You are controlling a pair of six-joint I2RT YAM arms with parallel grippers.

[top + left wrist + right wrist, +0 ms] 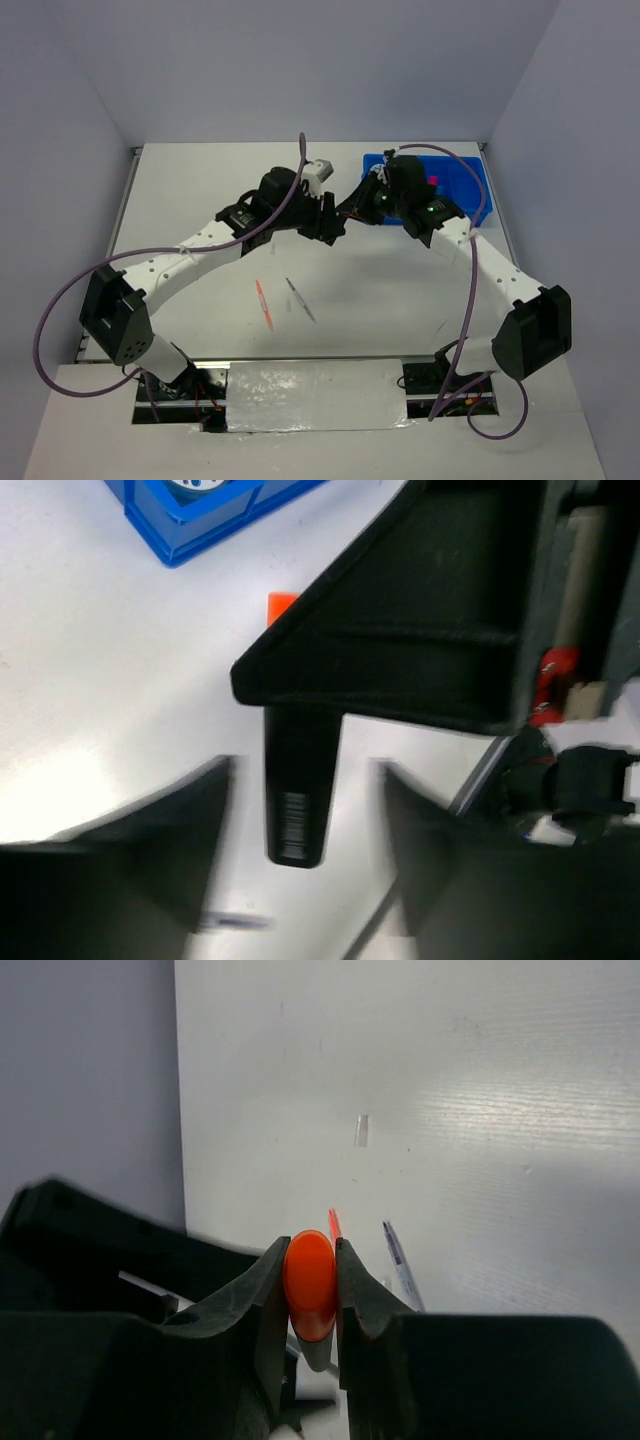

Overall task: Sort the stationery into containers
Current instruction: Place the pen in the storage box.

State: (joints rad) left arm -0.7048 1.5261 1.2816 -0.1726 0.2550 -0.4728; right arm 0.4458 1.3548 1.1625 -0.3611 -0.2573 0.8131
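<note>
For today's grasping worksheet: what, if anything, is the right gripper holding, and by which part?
The right gripper pinches a black highlighter by its orange cap, with the body hanging free below.

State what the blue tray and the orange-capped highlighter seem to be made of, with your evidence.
Blue tray: probably moulded plastic, given its uniform bright colour, thin stiff walls and slight sheen. Highlighter: the cap looks like smooth, glossy orange plastic with a soft highlight; the barrel appears to be matt black plastic with printed bars.
</note>
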